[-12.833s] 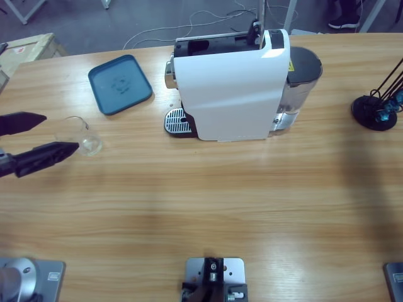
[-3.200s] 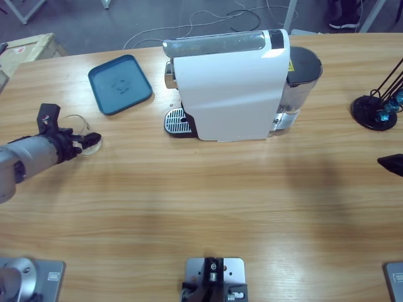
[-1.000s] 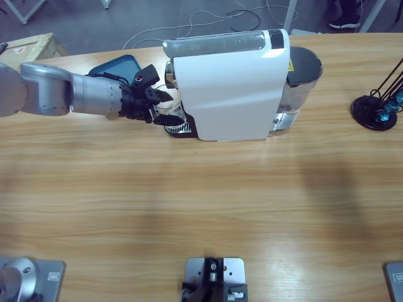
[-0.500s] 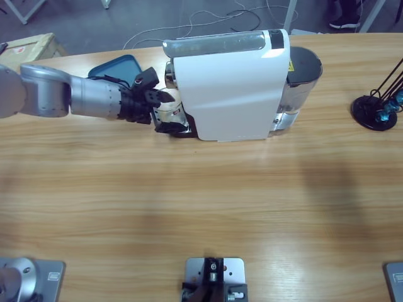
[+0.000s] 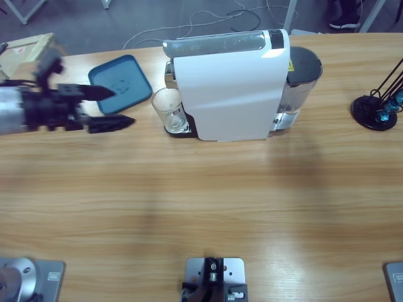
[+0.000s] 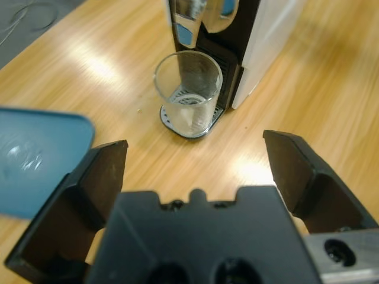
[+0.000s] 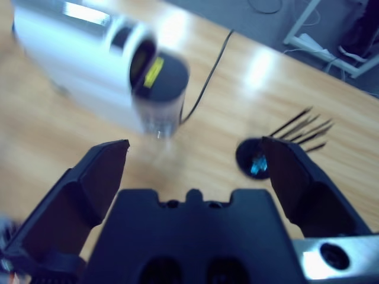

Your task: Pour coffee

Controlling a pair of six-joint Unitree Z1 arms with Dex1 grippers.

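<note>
a: left gripper [image 5: 112,107], at nine o'clock on the wooden table [image 5: 208,201], jaws spread wide and gripping nothing. what lies beyond them?

b: from the left wrist, the left gripper [image 6: 195,171] looks at a clear glass tumbler [image 6: 188,93] standing upright on the drip tray [image 6: 192,121] of the white coffee machine [image 5: 230,85], under the spout. the glass is well apart from both jaws.

a: and the coffee?

b: no brown liquid can be made out in the tumbler [image 5: 167,111]; through its bottom only the tray's grille shows.

a: around it?

b: a blue tray [image 5: 119,83] lies at ten o'clock of the glass, just beside the upper jaw in the high view. a black desk stand [image 5: 376,110] sits at the table's three o'clock edge.

a: right gripper?

b: not visible from above. in its own wrist view the right gripper [image 7: 195,171] is held wide apart, holding nothing, high over the machine's [image 7: 98,65] dark rear tank [image 7: 160,89] and the black stand [image 7: 254,157].
</note>
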